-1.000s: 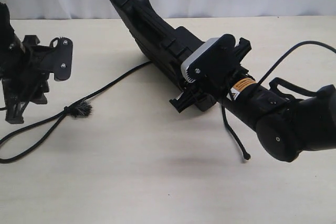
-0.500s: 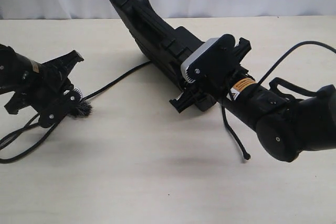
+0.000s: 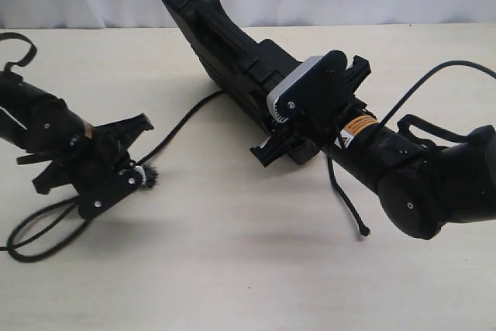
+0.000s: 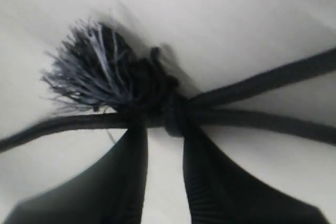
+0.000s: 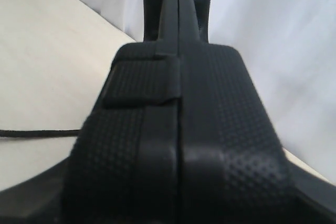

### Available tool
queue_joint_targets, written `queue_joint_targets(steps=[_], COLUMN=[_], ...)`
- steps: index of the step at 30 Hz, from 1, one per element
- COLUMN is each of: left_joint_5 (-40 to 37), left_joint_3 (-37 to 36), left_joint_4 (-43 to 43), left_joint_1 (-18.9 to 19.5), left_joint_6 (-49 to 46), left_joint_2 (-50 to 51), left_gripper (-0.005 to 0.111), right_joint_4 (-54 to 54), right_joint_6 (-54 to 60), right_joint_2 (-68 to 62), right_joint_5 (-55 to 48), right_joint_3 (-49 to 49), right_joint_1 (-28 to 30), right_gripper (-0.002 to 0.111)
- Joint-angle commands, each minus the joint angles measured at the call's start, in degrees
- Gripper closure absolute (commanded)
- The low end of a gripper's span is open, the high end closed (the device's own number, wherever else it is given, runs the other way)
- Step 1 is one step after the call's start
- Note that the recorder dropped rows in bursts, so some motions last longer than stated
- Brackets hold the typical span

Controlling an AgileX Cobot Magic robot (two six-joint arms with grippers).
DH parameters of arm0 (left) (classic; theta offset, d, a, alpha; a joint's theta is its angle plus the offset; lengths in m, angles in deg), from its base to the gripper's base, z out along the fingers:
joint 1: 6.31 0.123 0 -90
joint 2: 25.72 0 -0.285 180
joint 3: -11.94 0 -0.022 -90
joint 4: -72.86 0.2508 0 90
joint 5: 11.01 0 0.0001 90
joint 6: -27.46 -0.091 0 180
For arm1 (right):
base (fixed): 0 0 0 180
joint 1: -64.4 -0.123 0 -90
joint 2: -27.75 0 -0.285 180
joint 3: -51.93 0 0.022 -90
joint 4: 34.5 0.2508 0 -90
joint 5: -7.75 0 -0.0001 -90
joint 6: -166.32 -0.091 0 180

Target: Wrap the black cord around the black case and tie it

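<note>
So, where does the black cord (image 3: pixel 182 120) lie? (Desk)

Across the pale bench (image 3: pixel 232 277). It runs out from beneath the black case (image 3: pixel 205 25) toward the edge on the left arm's side and reaches a knot (image 4: pixel 170 113) beside a frayed grey tuft (image 4: pixel 86 80). From there it trails into a loose loop (image 3: pixel 31 242) near that edge. A second stretch drops beside the right arm and ends in a knobbed tip (image 3: pixel 364 232). (Photographer)

And the case? (Desk)

Tilted up on one long side, handle edge turned upward, it slants from the far edge toward the middle of the bench. The right gripper (image 3: pixel 302 114) has its jaws clamped on the near end. The case's stippled shell fills the right wrist view. (Photographer)

What of the other arm? (Desk)

Low over the bench, the left gripper (image 3: pixel 138 153) straddles the knot. One finger (image 4: pixel 220 187) sits on each side of it, with a gap between them. Whether those jaws pinch the knot or merely flank it, I cannot tell. (Photographer)
</note>
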Motion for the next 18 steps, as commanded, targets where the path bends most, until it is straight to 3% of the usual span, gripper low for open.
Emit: queue_joint_targets(steps=[1, 5, 13, 18], left_joint_5=[1.6, 9.0, 20.0, 10.9], left_joint_3=[-0.4, -0.4, -0.4, -0.4], left_joint_4=[-13.1, -17.7, -17.4, -17.6], left_joint_1=[-8.7, -14.4, -14.6, -14.7], left_joint_6=[-1.8, -1.8, -1.8, -1.8], left_joint_2=[1.0, 1.0, -0.4, -3.0], left_gripper=[0.080, 0.080, 0.080, 0.080], right_joint_4=[-0.5, -0.5, -0.5, -0.5], right_joint_6=[0.0, 0.0, 0.0, 0.0], right_joint_2=[0.5, 0.5, 0.5, 0.5], right_joint_5=[2.3, 2.4, 2.3, 2.4], right_joint_3=[-0.8, -0.8, -0.8, -0.8], right_joint_1=[0.1, 0.1, 0.1, 0.1], right_gripper=[0.104, 0.104, 0.104, 0.104])
